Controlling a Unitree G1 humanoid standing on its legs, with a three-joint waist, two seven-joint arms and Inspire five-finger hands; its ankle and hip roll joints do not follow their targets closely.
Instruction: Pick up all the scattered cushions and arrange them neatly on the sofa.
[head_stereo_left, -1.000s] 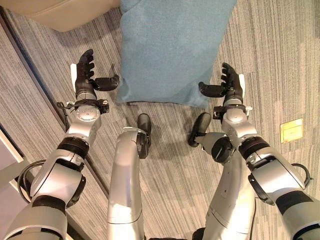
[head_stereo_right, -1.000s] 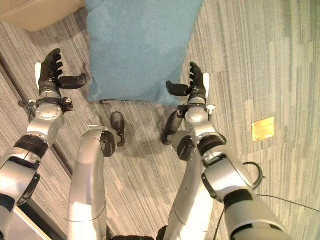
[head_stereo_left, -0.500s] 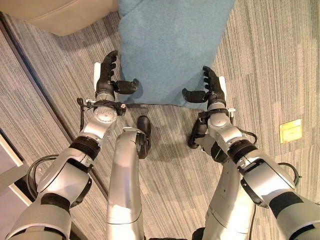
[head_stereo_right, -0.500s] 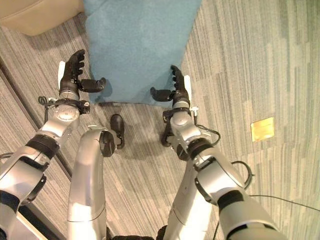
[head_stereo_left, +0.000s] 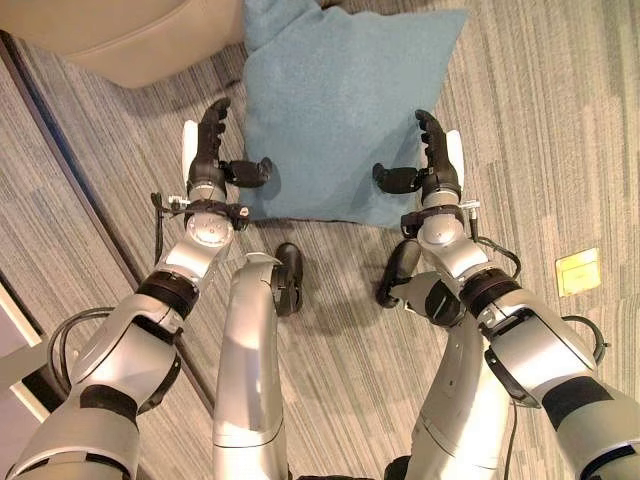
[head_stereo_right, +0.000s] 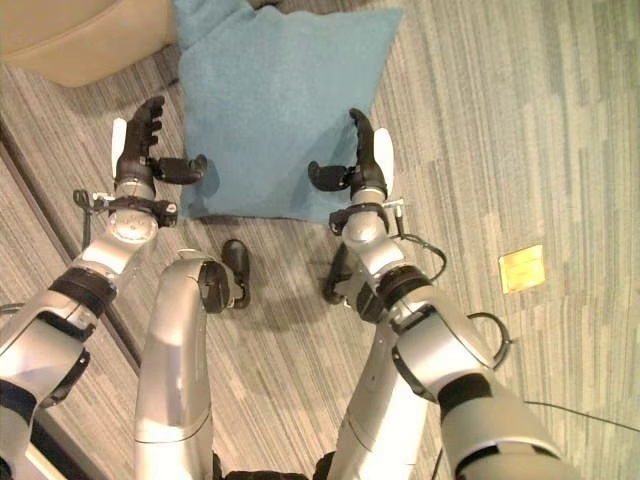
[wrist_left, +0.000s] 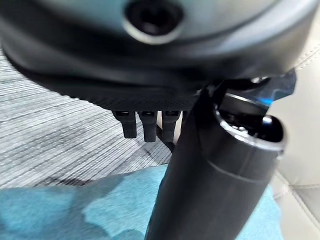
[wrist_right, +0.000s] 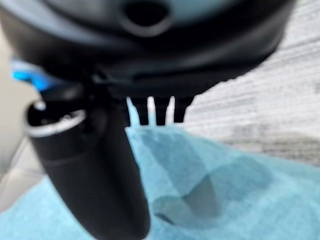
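Observation:
A square teal cushion (head_stereo_left: 330, 100) lies flat on the grey carpet, its far left corner against the beige sofa (head_stereo_left: 130, 40). My left hand (head_stereo_left: 207, 160) stands open at the cushion's near left edge, fingers straight and thumb reaching over the fabric. On the other side my right hand (head_stereo_left: 437, 168) is open too, above the cushion's near right corner with its thumb pointing inward. Neither hand grips the cloth. The left wrist view has the cushion (wrist_left: 75, 210) just past the straight fingers (wrist_left: 145, 125). In the right wrist view the cushion (wrist_right: 240, 200) lies under the fingers (wrist_right: 155, 112).
Striped grey carpet (head_stereo_left: 560, 120) surrounds the cushion. A dark floor strip (head_stereo_left: 70, 150) runs diagonally on the left. A small yellow floor plate (head_stereo_left: 578, 272) sits at the right. The sofa's base fills the upper left corner.
Over the last second both hands have closed in from the sides onto the cushion's near corners. The camera has shifted slightly, bringing the cushion's far edge into view.

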